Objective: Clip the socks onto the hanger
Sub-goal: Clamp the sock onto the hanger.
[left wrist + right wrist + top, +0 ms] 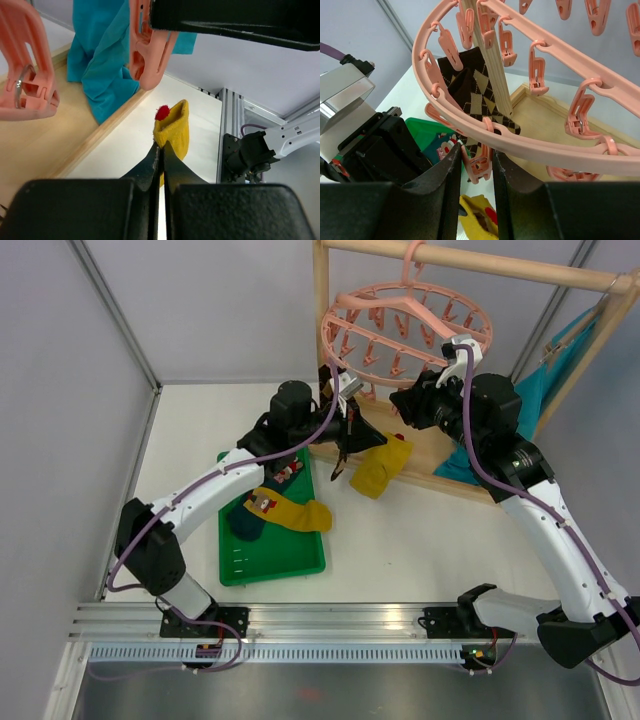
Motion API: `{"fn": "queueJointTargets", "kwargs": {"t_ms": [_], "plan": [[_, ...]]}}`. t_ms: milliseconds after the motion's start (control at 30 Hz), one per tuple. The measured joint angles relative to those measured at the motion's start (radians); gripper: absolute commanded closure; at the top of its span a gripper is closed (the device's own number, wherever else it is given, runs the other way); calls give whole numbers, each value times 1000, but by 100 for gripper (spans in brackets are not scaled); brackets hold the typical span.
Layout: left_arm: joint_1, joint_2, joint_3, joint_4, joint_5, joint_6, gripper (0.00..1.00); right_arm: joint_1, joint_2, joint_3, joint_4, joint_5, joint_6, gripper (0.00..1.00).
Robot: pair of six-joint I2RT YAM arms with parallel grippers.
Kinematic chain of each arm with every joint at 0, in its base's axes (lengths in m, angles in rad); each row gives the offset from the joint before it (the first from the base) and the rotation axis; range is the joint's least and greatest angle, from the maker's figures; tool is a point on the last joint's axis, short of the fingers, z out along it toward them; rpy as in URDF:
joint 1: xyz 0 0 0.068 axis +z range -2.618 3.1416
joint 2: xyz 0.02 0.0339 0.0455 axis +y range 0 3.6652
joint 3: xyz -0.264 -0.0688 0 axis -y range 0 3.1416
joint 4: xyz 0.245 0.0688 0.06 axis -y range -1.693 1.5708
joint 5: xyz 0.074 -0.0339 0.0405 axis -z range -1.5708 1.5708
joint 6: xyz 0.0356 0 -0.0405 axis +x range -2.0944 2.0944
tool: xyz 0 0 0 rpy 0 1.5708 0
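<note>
Black right pincer (475, 154) nips a smooth pink plastic hanger clip (481, 169); left pincer (160, 148) is pressed shut on a yellow sock.

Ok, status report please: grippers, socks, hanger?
Left gripper shut on a yellow sock. Right gripper shut on a pink clip of the hanger. Argyle sock hangs at the ring, whether clipped unclear.

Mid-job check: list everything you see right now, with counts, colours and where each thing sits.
rack: one, wooden, far side
hanger: one, pink, hung from the rack
tray: one, green, left of centre
cloth: one, teal, draped at the rack's right
argyle sock: one, brown-tan, up at the hanger's rim
yellow socks: two, one in the left hand, one on the tray
dark teal sock: at least one, on the tray
left hand: black, shut, near the argyle sock
right hand: black, shut on a pink clip
</note>
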Motion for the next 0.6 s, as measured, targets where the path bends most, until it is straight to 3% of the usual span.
{"fn": "queueJointTargets", "kwargs": {"t_ms": [300,600], "plan": [[0,32,-18,166,39,50,98,0,0,0,0,-19,-8,100],[2,53,-20,233,43,64,98,0,0,0,0,-25,-19,100]]}}
